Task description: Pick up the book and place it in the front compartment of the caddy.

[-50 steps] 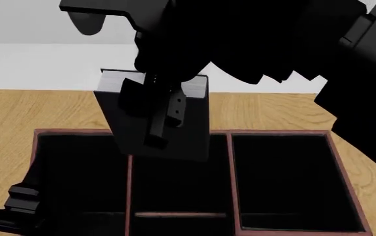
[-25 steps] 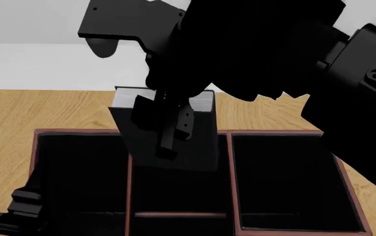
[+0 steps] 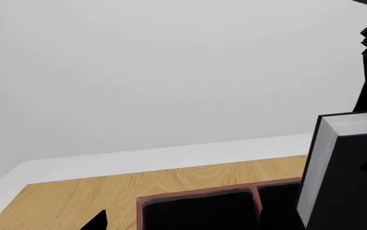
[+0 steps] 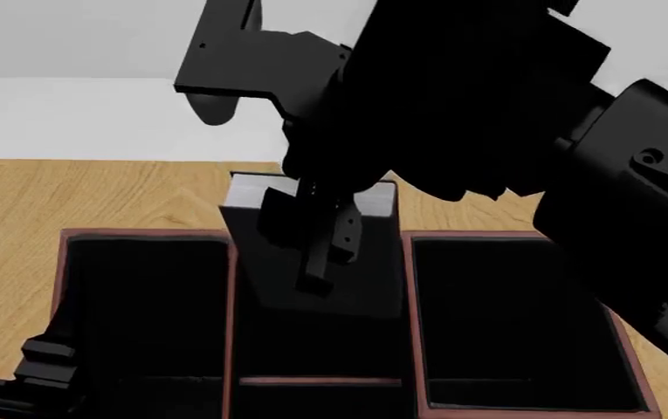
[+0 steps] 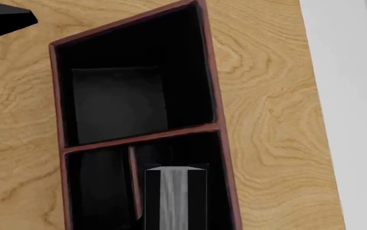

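Head view: the right claw (image 4: 310, 240) is reaching down from above, its fingers closed across the cover of the book (image 4: 363, 279) and gripping it. The book is hanging upright but slightly tilted, white page edges facing up, its lower end dipping into the far part of the middle column of the caddy (image 4: 409, 323); whether it is touching the caddy floor cannot be told. The caddy is sitting on the wooden worktop (image 4: 78, 196), its thin red dividers splitting the black interior into three columns, and the crossbar (image 4: 316, 381) is lying across the middle column nearer the robot, apart from the book.

Right wrist view: the page edges of the book are showing as a pale strip inside the compartment that lies along the caddy's rim next to the worktop's edge, just beside a divider.

Left wrist view: the book is standing above the caddy's rim. The left claw (image 4: 30, 380) is sitting low beside the caddy's left column; how far it is open cannot be told.
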Controlling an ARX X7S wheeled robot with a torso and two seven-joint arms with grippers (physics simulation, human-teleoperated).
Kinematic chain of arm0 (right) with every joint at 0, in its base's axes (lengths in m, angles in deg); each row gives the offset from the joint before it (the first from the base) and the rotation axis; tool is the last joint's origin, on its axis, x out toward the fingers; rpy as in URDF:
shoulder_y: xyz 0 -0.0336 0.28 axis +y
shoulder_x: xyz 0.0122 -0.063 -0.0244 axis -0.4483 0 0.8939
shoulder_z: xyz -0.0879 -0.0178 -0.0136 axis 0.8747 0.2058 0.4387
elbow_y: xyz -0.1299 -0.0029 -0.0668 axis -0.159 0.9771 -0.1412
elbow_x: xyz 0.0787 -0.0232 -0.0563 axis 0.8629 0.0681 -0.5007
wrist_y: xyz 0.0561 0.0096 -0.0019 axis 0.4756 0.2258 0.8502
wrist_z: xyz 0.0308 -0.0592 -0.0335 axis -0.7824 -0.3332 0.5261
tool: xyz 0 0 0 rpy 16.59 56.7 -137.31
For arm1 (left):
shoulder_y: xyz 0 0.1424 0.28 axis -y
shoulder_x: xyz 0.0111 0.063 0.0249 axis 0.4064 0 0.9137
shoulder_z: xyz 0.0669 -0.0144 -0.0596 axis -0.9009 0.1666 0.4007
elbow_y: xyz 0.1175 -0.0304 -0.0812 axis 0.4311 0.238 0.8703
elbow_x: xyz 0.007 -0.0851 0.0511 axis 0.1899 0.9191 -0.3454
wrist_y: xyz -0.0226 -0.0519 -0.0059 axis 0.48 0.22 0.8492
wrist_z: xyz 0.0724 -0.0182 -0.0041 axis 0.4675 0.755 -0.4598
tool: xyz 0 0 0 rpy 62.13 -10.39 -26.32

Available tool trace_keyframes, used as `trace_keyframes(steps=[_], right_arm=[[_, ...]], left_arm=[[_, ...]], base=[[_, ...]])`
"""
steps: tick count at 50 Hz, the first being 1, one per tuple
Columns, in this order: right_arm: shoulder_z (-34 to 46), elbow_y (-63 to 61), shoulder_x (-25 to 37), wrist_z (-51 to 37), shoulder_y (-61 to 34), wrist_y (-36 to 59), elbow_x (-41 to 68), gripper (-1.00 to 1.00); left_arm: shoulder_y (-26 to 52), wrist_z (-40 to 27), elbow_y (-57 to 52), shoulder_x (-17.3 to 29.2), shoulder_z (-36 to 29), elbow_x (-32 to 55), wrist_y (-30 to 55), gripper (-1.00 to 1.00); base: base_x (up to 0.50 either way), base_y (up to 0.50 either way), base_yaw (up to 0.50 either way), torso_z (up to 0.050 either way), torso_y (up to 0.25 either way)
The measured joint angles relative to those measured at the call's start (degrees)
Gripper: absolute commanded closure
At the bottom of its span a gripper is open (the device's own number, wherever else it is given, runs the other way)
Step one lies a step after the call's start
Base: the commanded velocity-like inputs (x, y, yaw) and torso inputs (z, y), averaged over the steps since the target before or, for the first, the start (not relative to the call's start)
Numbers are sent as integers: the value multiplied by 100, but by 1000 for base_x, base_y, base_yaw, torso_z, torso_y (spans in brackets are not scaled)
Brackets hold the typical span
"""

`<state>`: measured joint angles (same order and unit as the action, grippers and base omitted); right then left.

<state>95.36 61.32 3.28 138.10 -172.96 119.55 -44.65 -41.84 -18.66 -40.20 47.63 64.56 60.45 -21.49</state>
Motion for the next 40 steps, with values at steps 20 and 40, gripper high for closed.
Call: trace_keyframes(steps=[20,40], right_arm=[[30,628,-281,169,334,-436,-155,100],[212,1320,-559,306,705,-916,-489,100]], left_arm=[[47,-51,11,44,-1,64,0,-100],[51,-58,48,50,-58,33,-25,-100]], base=[[0,0,0,0,1],[0,0,0,1,1]])
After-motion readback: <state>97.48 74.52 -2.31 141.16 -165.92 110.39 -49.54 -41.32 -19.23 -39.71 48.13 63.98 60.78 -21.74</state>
